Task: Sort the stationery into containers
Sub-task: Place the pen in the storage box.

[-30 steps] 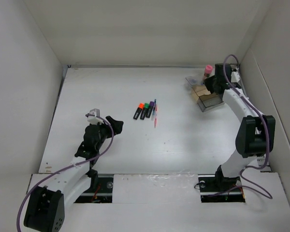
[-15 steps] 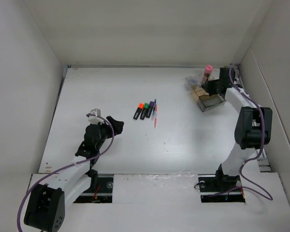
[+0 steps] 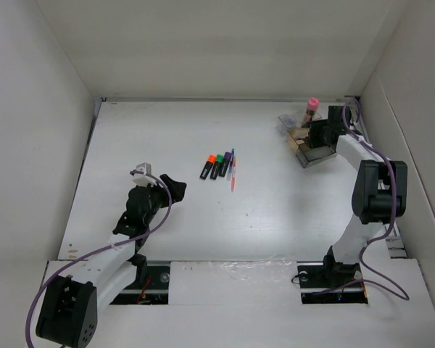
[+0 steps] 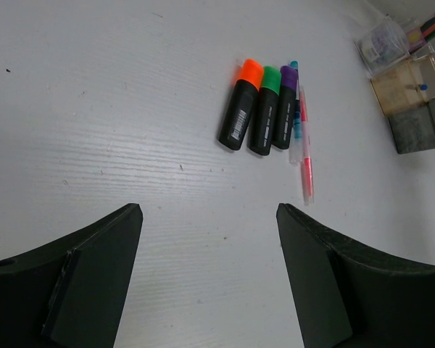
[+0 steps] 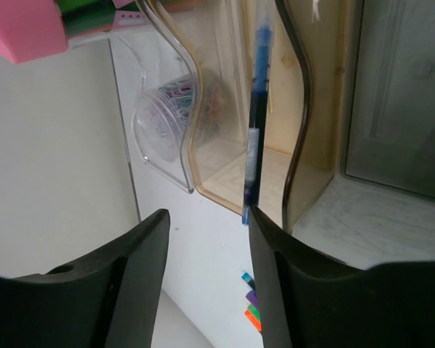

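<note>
Three stubby black highlighters lie side by side mid-table, capped orange (image 4: 241,105), green (image 4: 264,110) and purple (image 4: 284,107). A thin pink pen (image 4: 305,159) and a teal-tipped pen (image 4: 296,116) rest right beside them. My left gripper (image 4: 209,217) hovers open over bare table, short of them, holding nothing. At the far right stands the brownish clear container (image 3: 308,148) with wavy dividers (image 5: 297,123). A blue pen (image 5: 254,138) stands inside it, leaning on the inner edge of one right finger. My right gripper (image 5: 206,217) is open, right at the container.
A clear cup of paper clips (image 5: 167,116) sits beside the container, with a pink-topped item (image 3: 312,104) behind it. A grey compartment (image 5: 391,94) adjoins the tan one. The enclosure's white walls run close on the right and at the back.
My right gripper has gone from shut to open, coming down over the container, and the right arm shifted slightly. The left arm has not moved.
</note>
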Motion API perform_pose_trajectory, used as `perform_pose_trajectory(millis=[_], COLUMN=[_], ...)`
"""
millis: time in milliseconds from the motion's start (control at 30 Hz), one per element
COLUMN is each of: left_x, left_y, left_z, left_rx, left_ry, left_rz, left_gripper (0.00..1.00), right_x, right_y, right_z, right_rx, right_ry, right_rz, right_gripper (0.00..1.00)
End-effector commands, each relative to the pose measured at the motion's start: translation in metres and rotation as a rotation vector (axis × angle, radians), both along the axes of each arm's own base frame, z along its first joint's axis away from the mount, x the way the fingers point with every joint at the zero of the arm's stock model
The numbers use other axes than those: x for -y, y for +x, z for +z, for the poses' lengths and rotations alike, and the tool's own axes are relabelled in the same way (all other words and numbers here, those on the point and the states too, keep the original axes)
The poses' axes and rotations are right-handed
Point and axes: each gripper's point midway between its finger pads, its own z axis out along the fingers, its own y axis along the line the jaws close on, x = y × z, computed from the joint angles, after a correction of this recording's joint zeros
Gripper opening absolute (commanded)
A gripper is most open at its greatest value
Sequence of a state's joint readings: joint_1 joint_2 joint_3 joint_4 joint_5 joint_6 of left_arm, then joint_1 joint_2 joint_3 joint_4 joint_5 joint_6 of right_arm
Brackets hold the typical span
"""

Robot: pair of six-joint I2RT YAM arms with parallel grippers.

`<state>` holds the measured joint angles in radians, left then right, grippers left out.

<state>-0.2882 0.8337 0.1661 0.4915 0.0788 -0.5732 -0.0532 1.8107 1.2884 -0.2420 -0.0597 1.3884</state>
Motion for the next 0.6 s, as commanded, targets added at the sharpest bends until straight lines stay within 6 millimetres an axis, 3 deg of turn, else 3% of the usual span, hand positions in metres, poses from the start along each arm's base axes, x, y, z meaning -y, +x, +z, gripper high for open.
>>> perform_pose_trajectory(millis=[0,67,133,200,233,300,333,367,400,433,467,500,567], left_x=[0.006,0.006,0.006,0.006,0.006,0.006,0.006,0.006,0.006,0.005,0.004,0.004,0.003], left_y=[0.008,0.008,0.008,0.007,0.007,0.007,0.007,0.006,0.006,0.005,0.006,0.006,0.004], left_z=[0.028,0.028,0.028,0.026,0.026,0.030,0.030,0.030,0.030,0.033,0.037,0.037,0.037], left_rx=[0.094,0.094,0.094,0.091,0.091,0.101,0.101,0.101,0.101,0.111,0.127,0.127,0.121], left_ry=[-0.019,-0.019,-0.019,-0.027,-0.027,-0.030,-0.030,-0.030,-0.030,-0.033,-0.036,-0.036,-0.034], left_rz=[-0.022,-0.022,-0.022,-0.020,-0.020,-0.020,-0.020,-0.020,-0.020,-0.020,-0.011,-0.011,-0.011], left_gripper=[0.72,0.72,0.72,0.72,0.72,0.72,0.72,0.72,0.72,0.72,0.72,0.72,0.72], right_x=[0.005,0.011,0.013,-0.012,-0.021,-0.060,-0.074,-0.106,-0.123,-0.138,-0.147,-0.174,-0.194], right_y=[0.003,0.000,-0.006,-0.012,-0.014,-0.022,-0.028,-0.035,-0.039,-0.042,-0.045,-0.058,-0.060], right_z=[0.029,0.053,0.063,0.089,0.095,0.102,0.098,0.085,0.090,0.074,0.065,0.054,0.029], right_rx=[0.090,0.141,0.158,0.226,0.242,0.268,0.261,0.239,0.251,0.218,0.192,0.167,0.119], right_ry=[-0.019,-0.055,-0.091,-0.145,-0.177,-0.237,-0.283,-0.337,-0.339,-0.389,-0.442,-0.480,-0.555], right_rz=[-0.006,-0.027,-0.013,0.070,0.096,0.186,0.243,0.340,0.371,0.433,0.449,0.518,0.576], right_gripper=[0.54,0.54,0.51,0.45,0.40,0.30,0.17,0.11,0.05,0.00,0.00,0.00,0.00])
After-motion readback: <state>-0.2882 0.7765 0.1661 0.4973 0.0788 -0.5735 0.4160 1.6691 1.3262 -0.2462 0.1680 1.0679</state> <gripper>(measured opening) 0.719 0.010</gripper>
